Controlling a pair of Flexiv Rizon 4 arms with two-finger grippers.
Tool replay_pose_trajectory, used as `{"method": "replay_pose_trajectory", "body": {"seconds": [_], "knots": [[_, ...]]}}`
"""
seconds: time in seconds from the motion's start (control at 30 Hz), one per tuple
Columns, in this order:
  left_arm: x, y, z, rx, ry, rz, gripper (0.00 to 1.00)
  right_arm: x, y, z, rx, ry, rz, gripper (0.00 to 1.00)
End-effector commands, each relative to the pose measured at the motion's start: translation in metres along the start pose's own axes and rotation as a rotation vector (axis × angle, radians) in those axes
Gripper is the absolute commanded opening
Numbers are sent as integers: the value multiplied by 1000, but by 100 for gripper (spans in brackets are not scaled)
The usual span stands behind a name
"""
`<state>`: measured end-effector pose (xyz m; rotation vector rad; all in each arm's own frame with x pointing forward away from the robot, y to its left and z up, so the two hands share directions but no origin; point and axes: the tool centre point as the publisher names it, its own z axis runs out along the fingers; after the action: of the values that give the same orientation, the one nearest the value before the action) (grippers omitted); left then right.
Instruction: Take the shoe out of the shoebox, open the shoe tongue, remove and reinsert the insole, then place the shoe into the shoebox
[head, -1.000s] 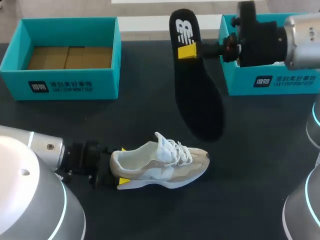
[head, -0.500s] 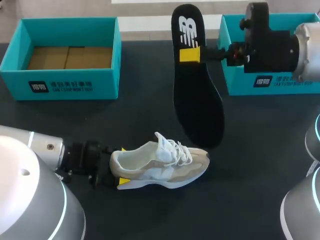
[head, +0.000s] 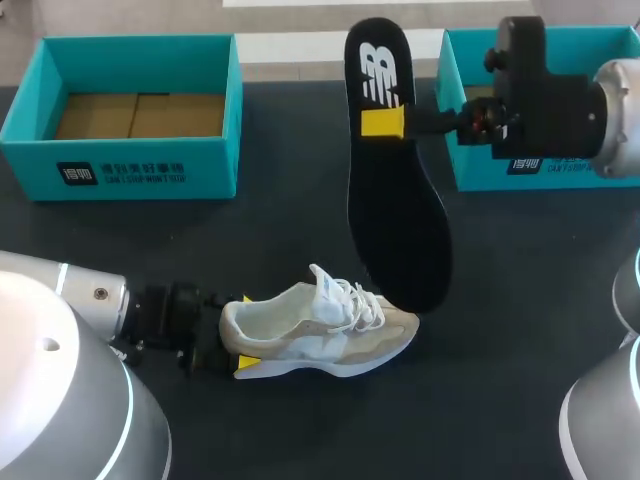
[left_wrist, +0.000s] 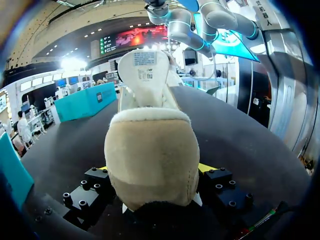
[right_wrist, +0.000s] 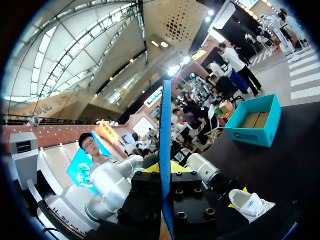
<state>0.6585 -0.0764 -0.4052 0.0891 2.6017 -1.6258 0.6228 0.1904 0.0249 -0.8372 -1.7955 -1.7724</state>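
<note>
Head, shoe: shoe (head: 320, 330) stands on the table (head: 520, 340), with the left gripper (head: 243, 333) clamped on its heel.
Head, insole: insole (head: 395, 190) is off the table, pinched by the right gripper (head: 383, 122), its lower end near the shoe's toe.
Head, boxes: left box (head: 130, 100) and right box (head: 480, 175) sit at the far edge.
Left wrist: the heel is gripped between both fingers.
Right wrist: the insole is edge-on, squeezed between the fingers.

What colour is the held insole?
The insole is black, with a white logo at its heel end; clearest in the head view.

Black foam insole (head: 397, 215) with white logo; beige-and-white lace-up sneaker (head: 325, 328); teal cardboard shoebox (head: 140, 165), brown inside; dark grey tabletop (head: 510, 310); bright yellow fingers (head: 382, 122).
</note>
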Motion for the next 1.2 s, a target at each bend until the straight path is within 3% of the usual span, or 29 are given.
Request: {"method": "replay_pose_trajectory", "body": {"seconds": [0.03, 1.0, 1.03, 1.07, 1.1, 1.2], "knots": [[1, 1, 1, -2, -2, 1, 0, 0, 0, 2, -1, -3, 1, 0], [1, 0, -1, 13, -3, -11, 0, 0, 0, 2, -1, -3, 1, 0], [1, -1, -3, 14, -5, -12, 9, 0, 0, 2, -1, -3, 1, 0], [1, -1, -5, 7, -10, -16, 41, 0, 0, 2, -1, -3, 1, 0], [1, -1, -6, 2, -7, -21, 96, 0, 0, 2, -1, -3, 1, 0], [2, -4, -13, 3, 2, -15, 100, 0, 0, 2, -1, -3, 1, 0]]}}
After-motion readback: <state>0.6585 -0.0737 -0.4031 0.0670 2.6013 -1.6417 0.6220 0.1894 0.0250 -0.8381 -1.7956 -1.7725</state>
